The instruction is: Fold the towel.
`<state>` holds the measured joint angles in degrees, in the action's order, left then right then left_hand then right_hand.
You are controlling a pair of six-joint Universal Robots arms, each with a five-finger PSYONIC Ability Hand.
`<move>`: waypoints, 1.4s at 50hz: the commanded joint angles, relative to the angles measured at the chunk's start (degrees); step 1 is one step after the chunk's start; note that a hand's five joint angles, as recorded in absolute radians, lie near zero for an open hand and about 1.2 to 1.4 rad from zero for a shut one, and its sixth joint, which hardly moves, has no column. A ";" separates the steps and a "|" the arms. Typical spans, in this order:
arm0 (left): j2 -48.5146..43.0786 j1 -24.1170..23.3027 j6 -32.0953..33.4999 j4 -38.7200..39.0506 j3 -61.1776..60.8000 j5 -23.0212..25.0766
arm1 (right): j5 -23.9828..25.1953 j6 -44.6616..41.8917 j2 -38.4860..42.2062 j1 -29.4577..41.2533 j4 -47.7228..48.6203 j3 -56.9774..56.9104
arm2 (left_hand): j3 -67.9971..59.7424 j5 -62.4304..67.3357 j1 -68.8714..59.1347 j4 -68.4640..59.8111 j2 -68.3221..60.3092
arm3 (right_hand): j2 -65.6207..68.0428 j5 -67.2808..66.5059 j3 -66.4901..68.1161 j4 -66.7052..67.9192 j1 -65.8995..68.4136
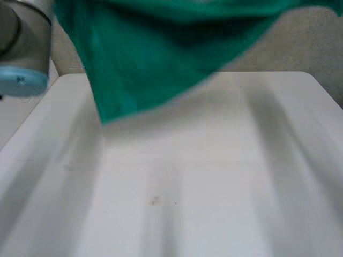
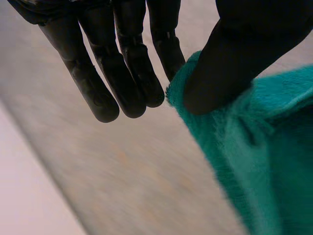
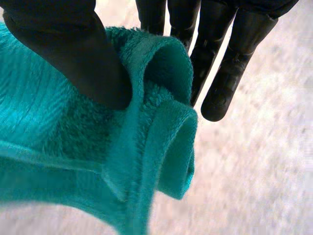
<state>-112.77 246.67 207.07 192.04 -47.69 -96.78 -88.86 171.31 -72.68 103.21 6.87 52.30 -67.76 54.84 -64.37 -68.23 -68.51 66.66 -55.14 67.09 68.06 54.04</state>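
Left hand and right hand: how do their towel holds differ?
The left hand nips the very tip of the towel; the right hand has its thumb further in. Cloth is creased at the left hand, hem rolled at the right hand. Both pinch it under the thumb.

no text, label, brand, number or sign to be read. just a tiny dark mark on the light-blue arm cap (image 1: 20, 80), too small to make out.
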 commanded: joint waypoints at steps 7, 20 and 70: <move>4.57 1.18 -0.70 3.61 -26.64 5.19 | 10.73 0.43 -0.53 0.59 -11.26 15.81 | -12.24 15.16 -15.63 -11.77 -11.49 | 13.34 -14.86 12.91 11.94 25.96; -3.43 2.94 -1.93 1.86 -46.87 6.69 | 10.46 -1.59 18.53 0.59 -18.47 19.33 | -7.94 10.85 -11.32 -7.46 -7.18 | 13.34 -14.86 12.91 11.94 25.96; -11.51 3.56 -28.03 -2.37 -38.35 -5.35 | 8.00 -1.59 13.36 -0.56 -12.85 26.71 | 3.04 -0.12 -0.35 3.52 3.80 | 13.34 -14.86 12.91 11.94 25.96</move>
<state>-123.08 249.90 178.91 189.65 -87.40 -102.46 -80.96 169.75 -59.34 102.91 -5.83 79.35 -31.16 21.14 -32.74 -31.33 -31.14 66.66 -55.14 67.53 68.06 54.20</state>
